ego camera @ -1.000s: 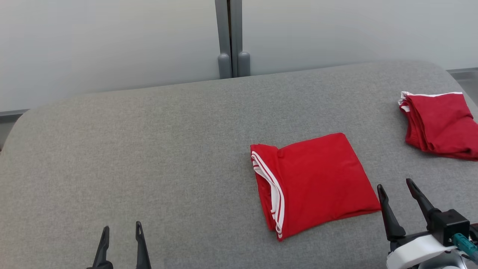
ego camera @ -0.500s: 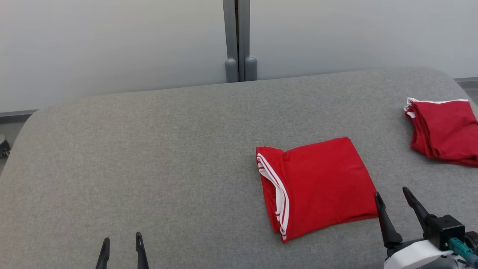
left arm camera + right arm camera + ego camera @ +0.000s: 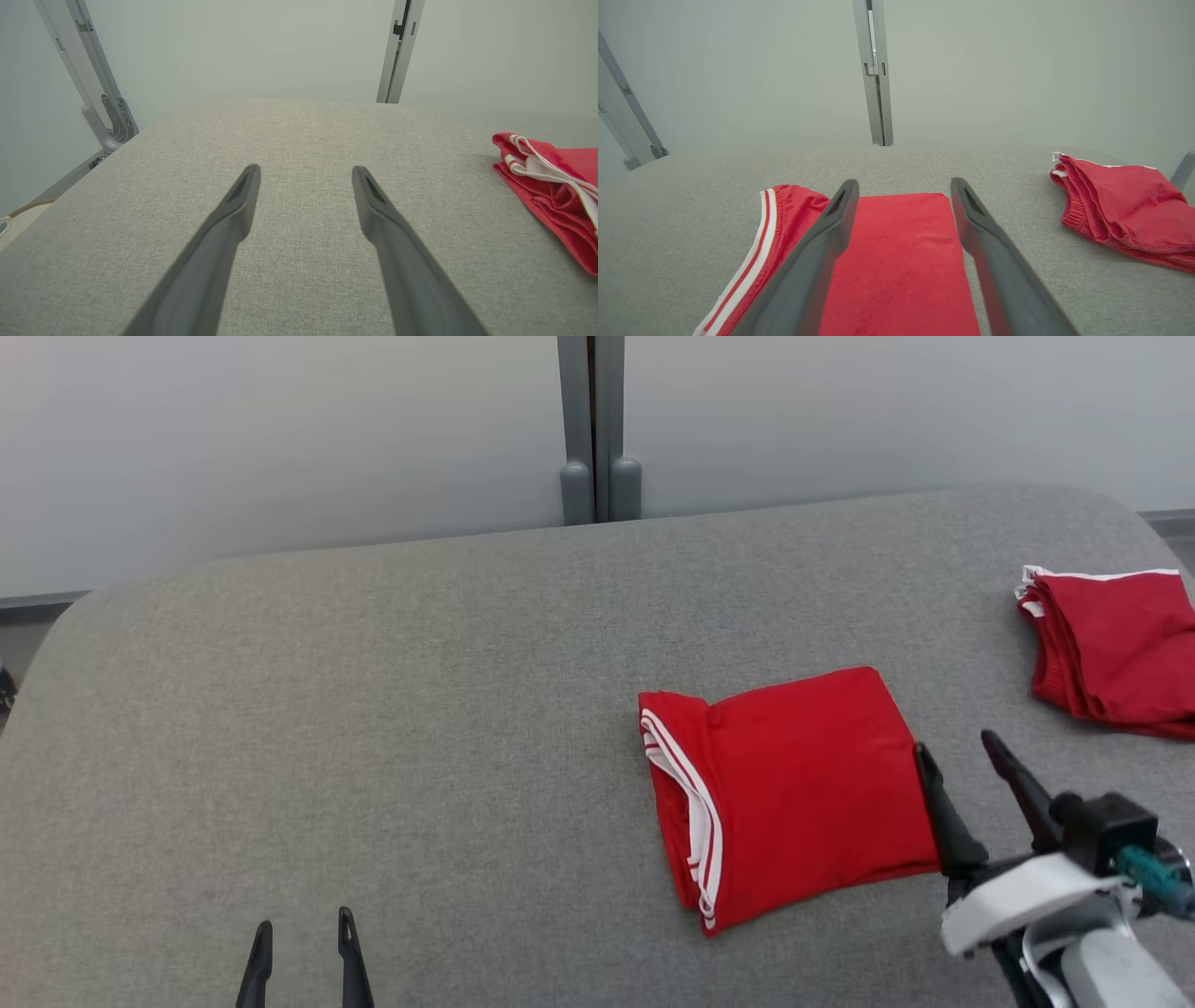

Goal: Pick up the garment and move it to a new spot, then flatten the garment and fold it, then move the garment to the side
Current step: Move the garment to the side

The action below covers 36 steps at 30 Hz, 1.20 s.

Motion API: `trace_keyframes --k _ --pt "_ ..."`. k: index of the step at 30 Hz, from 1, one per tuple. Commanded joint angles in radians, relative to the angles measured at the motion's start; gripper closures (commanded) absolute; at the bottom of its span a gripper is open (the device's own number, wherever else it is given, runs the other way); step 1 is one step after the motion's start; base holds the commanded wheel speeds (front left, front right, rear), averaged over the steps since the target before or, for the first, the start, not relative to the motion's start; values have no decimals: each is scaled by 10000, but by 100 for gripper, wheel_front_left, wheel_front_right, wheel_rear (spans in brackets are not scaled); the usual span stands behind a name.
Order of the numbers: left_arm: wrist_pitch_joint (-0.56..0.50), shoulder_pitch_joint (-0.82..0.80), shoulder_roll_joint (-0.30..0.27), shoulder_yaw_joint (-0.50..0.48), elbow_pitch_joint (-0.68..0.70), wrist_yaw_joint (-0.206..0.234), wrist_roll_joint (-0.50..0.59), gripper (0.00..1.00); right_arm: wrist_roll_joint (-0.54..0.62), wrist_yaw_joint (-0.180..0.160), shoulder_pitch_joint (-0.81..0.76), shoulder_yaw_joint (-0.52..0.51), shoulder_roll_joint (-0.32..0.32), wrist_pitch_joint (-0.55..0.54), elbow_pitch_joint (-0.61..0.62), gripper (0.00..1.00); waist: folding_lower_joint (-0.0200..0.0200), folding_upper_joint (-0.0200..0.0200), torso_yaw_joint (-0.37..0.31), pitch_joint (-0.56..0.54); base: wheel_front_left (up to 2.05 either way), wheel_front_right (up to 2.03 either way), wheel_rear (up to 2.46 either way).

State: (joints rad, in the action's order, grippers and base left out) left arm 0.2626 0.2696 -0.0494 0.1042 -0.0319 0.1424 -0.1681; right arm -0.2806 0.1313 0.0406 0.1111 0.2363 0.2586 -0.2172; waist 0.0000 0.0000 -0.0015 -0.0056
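Note:
The garment (image 3: 794, 793) is red with white stripes and lies folded into a rough square on the grey padded table (image 3: 373, 709), right of centre. My right gripper (image 3: 954, 743) hovers open at its right edge, the left fingertip overlapping the cloth. In the right wrist view the garment (image 3: 896, 261) lies under and between the spread fingers of that gripper (image 3: 904, 181), nothing held. My left gripper (image 3: 305, 920) is open over bare table near the front left. The left wrist view shows its empty fingers (image 3: 306, 168) apart, with the garment (image 3: 556, 191) far to the right.
A second folded red garment (image 3: 1111, 649) lies at the table's far right edge, also seen as a red pile (image 3: 1120, 210). A grey vertical post (image 3: 588, 429) stands behind the table against a pale wall. Bare table stretches to the left and back.
My right gripper has moved forward and slightly left, up to the garment's right edge. The head view has shifted a little. The left gripper and garment stay put.

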Motion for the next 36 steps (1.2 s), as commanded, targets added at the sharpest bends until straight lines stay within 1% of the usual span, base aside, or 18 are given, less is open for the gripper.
trace_keyframes --k 1,2,4,6,8,11,15,18,20,24,25,26,28,31,36 --pt "25 -212 -26 25 44 30 -24 0 -365 -13 554 120 287 -403 -111 0 0 0 -75 222 0 0 0" --pt "25 -297 -26 52 54 41 -28 0 -588 -13 888 239 443 -753 -178 0 0 0 -85 342 0 0 0" --pt "25 -473 -25 152 64 71 -50 0 -1191 -15 1566 300 669 -1819 -409 0 0 0 -92 602 0 0 0" --pt "25 -644 -26 280 55 96 -51 0 -1563 -13 2205 462 1018 -3075 -765 0 0 0 -60 851 0 0 0" --pt "25 -830 -25 450 10 127 -74 0 -2045 -15 2799 464 1136 -4192 -1258 0 0 0 11 1064 0 0 0" --pt "25 -1063 -28 676 -50 190 -144 0 -2110 -12 3436 585 1431 -5401 -2147 0 0 0 214 1324 0 0 0" --pt "25 -1351 -26 885 -69 284 -199 0 -2019 -9 3969 520 1529 -6053 -3229 0 0 0 529 1690 0 0 0" --pt "25 -1439 -28 959 -72 341 -209 0 -2267 -9 4201 646 1301 -6222 -3849 0 0 0 680 1857 0 0 0" --pt "25 -1527 -26 992 -93 379 -204 0 -2292 -13 4402 783 1398 -6244 -4203 0 0 0 758 1970 0 0 0" --pt "25 -1706 -26 1052 -101 433 -274 0 -2691 -13 4711 921 1256 -6481 -4847 0 0 0 873 2119 0 0 0" --pt "25 -1751 -26 1072 -103 442 -287 0 -2810 -9 4797 1002 1266 -6512 -4928 64 0 0 893 2142 0 0 0" --pt "25 -1808 -26 1078 -82 450 -305 0 -2857 -9 4892 1000 1316 -6347 -4930 100 0 0 903 2168 0 0 0" --pt "25 -1895 -26 1085 -39 486 -339 0 -3052 -9 5070 1064 1340 -6179 -4963 100 0 0 897 2216 0 0 0" --pt "25 -1985 -25 1122 58 528 -382 0 -3272 -9 5630 1482 1373 -5881 -4521 100 0 0 761 2331 0 0 0" --pt "25 -2141 -26 1137 122 544 -418 0 -3660 -10 6574 2247 1399 -5477 -4023 100 0 0 272 2514 0 0 0"
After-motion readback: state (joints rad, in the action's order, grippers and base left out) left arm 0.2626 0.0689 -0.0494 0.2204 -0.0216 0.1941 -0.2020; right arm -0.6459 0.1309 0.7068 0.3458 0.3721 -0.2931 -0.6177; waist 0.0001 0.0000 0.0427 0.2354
